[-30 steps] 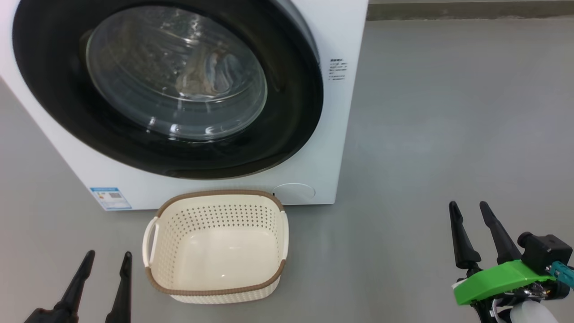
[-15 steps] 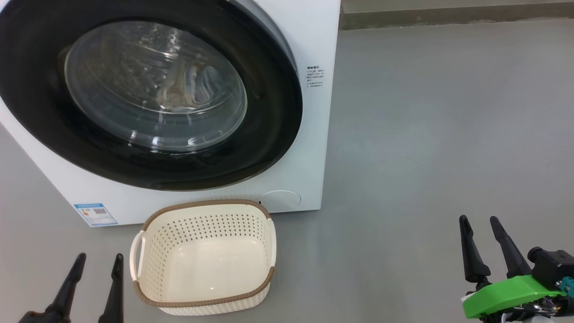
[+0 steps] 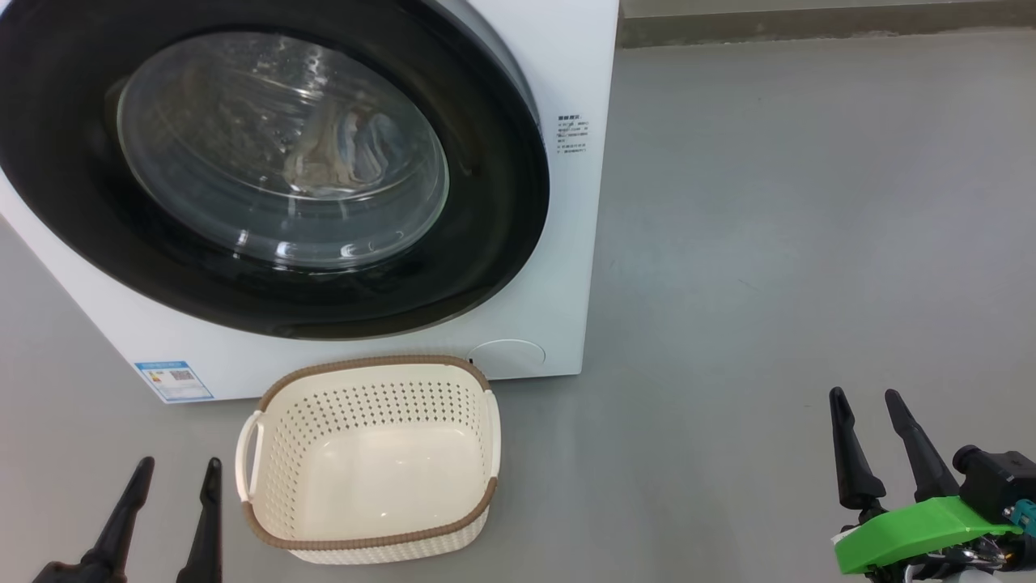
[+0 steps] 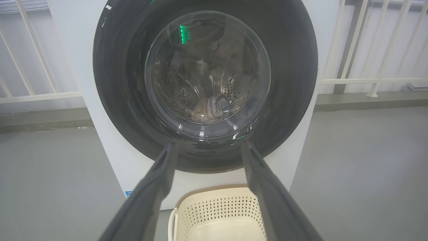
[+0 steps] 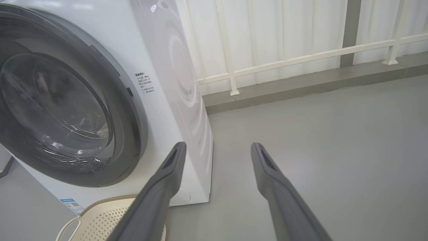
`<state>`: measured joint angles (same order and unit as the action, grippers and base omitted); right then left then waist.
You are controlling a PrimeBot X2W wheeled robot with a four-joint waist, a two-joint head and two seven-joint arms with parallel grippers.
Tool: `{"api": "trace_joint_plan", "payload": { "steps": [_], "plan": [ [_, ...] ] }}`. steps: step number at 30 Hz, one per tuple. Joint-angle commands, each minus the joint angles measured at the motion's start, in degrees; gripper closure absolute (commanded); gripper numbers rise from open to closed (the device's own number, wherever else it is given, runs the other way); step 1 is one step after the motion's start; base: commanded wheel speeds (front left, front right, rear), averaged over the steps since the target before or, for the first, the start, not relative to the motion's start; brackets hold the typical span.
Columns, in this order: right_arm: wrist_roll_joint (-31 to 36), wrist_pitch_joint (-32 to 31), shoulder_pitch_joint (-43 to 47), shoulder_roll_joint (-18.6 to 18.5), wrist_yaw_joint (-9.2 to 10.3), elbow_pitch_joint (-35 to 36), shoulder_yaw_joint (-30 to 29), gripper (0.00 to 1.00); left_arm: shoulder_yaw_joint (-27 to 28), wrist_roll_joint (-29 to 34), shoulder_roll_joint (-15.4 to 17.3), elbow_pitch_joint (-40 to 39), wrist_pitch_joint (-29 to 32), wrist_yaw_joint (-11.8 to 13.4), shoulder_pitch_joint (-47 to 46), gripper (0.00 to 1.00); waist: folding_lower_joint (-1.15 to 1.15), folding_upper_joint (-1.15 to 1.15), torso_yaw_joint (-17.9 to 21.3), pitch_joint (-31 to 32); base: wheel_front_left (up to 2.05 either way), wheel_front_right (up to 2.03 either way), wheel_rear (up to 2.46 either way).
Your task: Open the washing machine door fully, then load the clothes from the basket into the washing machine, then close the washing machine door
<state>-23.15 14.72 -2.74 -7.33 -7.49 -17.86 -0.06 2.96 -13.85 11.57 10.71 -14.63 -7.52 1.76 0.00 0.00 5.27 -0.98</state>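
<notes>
Floor: smooth, matte grey, with a few faint scuff marks in the head view. Kerb: low, darker grey, raised along the floor's far edge. Railing: white, with one horizontal bar and slim upright bars, standing on the kerb. Two flared railing feet sit on the kerb top. Wall: white and ribbed, behind the railing. Post: dark grey, upright against the wall.

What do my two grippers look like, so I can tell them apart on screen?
The left gripper has two long, tapering black fingers. The right gripper has the same fingers, plus a bright green bracket at its base, a black block and a teal connector.
</notes>
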Motion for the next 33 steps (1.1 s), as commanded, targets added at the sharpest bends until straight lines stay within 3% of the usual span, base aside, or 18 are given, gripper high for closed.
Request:
{"api": "trace_joint_plan", "payload": {
  "steps": [1,16,17,22,33],
  "plan": [
    [0.56,0.28,-0.22,-0.65,0.0,1.6,1.2,0.0,2.15,0.72,1.12,-1.42,-0.37,0.03,-0.99,0.0,0.0,0.0,-0.1,-0.05,0.0,0.0,0.0],
    [0.72,0.28,-0.26,-0.76,0.0,1.79,1.45,0.0,2.8,0.75,0.78,-1.04,-0.37,0.03,-0.78,0.0,0.0,0.0,-0.54,-0.09,0.0,0.0,0.0],
    [0.02,0.0,0.0,0.0,0.0,0.22,0.11,1.0,0.65,0.01,-0.17,0.01,0.0,0.0,0.0,1.0,0.0,0.0,-0.54,-0.09,0.0,0.0,0.0],
    [-0.3,-0.19,1.24,1.77,0.0,-3.47,0.3,1.0,-0.07,-0.44,-2.76,3.4,0.16,0.0,0.66,1.0,0.0,0.0,-0.57,-0.09,0.0,0.0,0.0],
    [-6.35,-2.05,0.77,2.0,0.0,-2.88,-0.32,1.0,0.31,-7.27,-3.28,3.37,2.08,0.1,-0.16,1.0,0.01,0.0,-1.0,0.02,0.0,0.0,0.0]
  ]
}}
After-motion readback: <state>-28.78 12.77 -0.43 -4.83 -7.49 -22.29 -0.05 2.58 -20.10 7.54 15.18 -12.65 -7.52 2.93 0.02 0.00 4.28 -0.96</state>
